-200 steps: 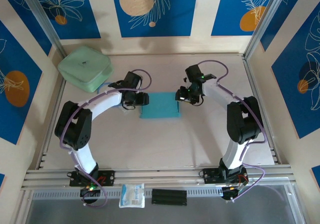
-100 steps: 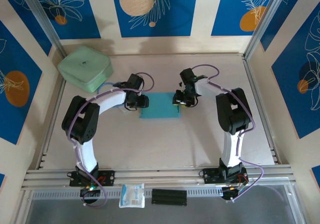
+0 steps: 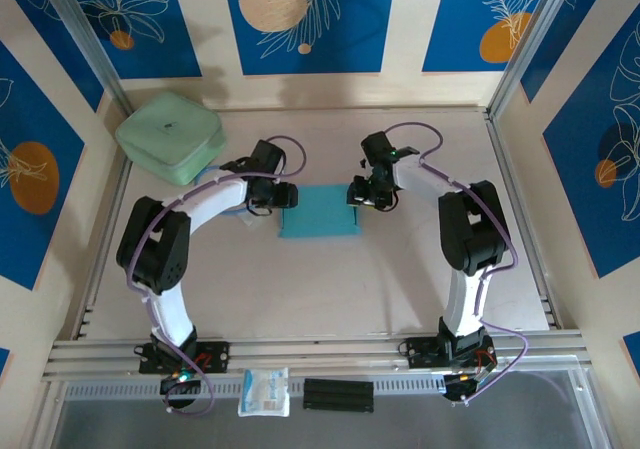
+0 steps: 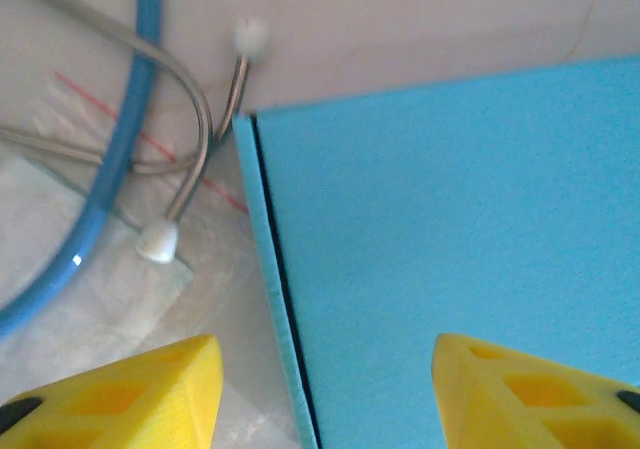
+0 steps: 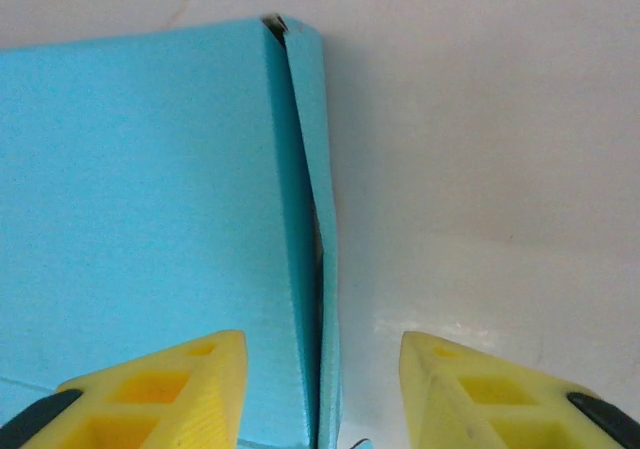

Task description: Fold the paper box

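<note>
Arms first: both are sitting a touch farther up the table (image 3: 400,279) than half a second ago, with the left gripper (image 3: 284,196) and right gripper (image 3: 358,191) edging toward the back wall. I am seeing the paper box (image 3: 320,212) staying put mid-table, lying flat, teal face up, long axis running left to right between them. Each claw is standing partly open, gripping nothing: the left is straddling the box's left edge, the right its side flap (image 5: 310,119).
</note>
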Robot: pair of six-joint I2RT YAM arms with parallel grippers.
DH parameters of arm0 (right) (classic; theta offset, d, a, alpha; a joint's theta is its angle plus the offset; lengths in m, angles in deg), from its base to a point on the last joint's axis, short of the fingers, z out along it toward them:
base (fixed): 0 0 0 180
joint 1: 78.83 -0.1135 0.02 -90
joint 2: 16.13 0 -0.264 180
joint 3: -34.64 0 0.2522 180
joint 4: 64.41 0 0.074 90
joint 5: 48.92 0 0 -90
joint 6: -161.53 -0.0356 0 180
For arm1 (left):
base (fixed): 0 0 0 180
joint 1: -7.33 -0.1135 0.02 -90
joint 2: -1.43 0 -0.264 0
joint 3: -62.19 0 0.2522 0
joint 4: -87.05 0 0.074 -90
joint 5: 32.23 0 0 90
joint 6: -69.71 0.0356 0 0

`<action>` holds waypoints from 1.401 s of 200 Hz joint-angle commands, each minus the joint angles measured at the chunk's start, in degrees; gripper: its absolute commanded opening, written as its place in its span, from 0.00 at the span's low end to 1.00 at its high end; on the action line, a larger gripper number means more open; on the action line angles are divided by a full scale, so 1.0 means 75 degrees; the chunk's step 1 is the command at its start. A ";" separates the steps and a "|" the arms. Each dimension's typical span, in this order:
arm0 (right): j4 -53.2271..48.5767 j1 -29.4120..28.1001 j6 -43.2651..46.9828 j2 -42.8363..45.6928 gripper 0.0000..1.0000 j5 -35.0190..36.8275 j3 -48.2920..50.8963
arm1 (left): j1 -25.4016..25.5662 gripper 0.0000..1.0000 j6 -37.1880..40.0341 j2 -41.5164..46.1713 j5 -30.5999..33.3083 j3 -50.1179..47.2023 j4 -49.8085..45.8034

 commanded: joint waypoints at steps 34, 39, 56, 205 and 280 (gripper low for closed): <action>-0.0150 0.0022 0.0055 -0.0509 0.40 -0.0382 -0.0540 | -0.0082 0.56 0.0160 -0.0451 -0.0047 0.0260 -0.0220; -0.0160 0.0015 0.0063 -0.0568 0.39 -0.0406 -0.0572 | -0.0079 0.55 0.0187 -0.0503 -0.0107 0.0236 -0.0155; -0.0210 -0.0012 0.0112 -0.0666 0.39 -0.0429 -0.0621 | -0.0079 0.51 0.0219 -0.0707 -0.0391 0.0210 -0.0024; 0.1758 -0.0714 -0.1903 -0.0829 0.15 -0.1366 0.0463 | 0.0539 0.24 -0.1063 -0.0929 -0.1693 -0.0613 0.1615; 0.0846 -0.0720 -0.1306 -0.0446 0.18 0.0076 0.0226 | 0.0839 0.50 -0.0276 -0.0415 0.0026 -0.0303 0.0571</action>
